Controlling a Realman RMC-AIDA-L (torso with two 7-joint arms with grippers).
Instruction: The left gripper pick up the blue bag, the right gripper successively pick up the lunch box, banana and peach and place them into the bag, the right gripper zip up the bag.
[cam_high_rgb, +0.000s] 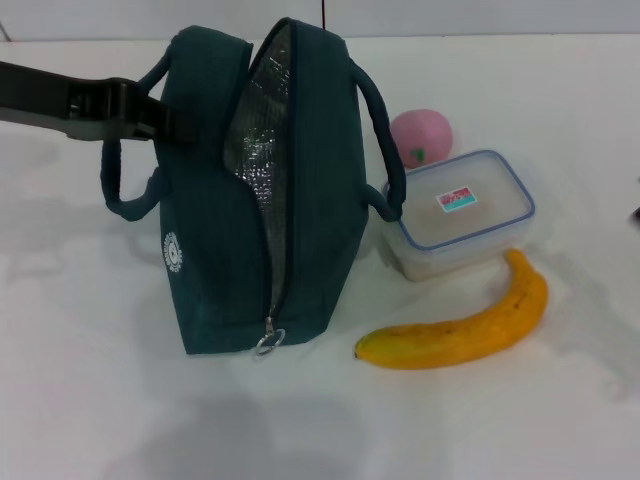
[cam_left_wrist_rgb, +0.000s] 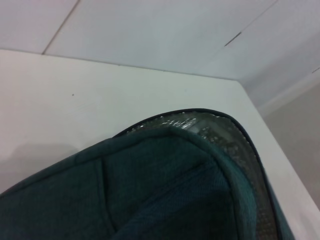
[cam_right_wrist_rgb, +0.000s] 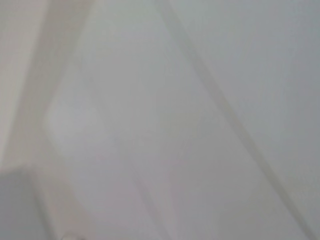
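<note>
White table (cam_high_rgb: 90, 400) carries everything. Blue bag (cam_high_rgb: 265, 190) stands upright mid-table, unzipped, foil lining showing, ring pull at its 6 o'clock. Left gripper (cam_high_rgb: 165, 118) comes in from 9 o'clock, at the bag's upper left side by the near handle; can't tell if it's clamped or wide. Lunch box (cam_high_rgb: 462, 212) sits at bag's 3 o'clock, touching it. Banana (cam_high_rgb: 465, 330) lies at box's 6 o'clock. Peach (cam_high_rgb: 422, 136) at box's 11 o'clock. Right gripper not seen.
</note>
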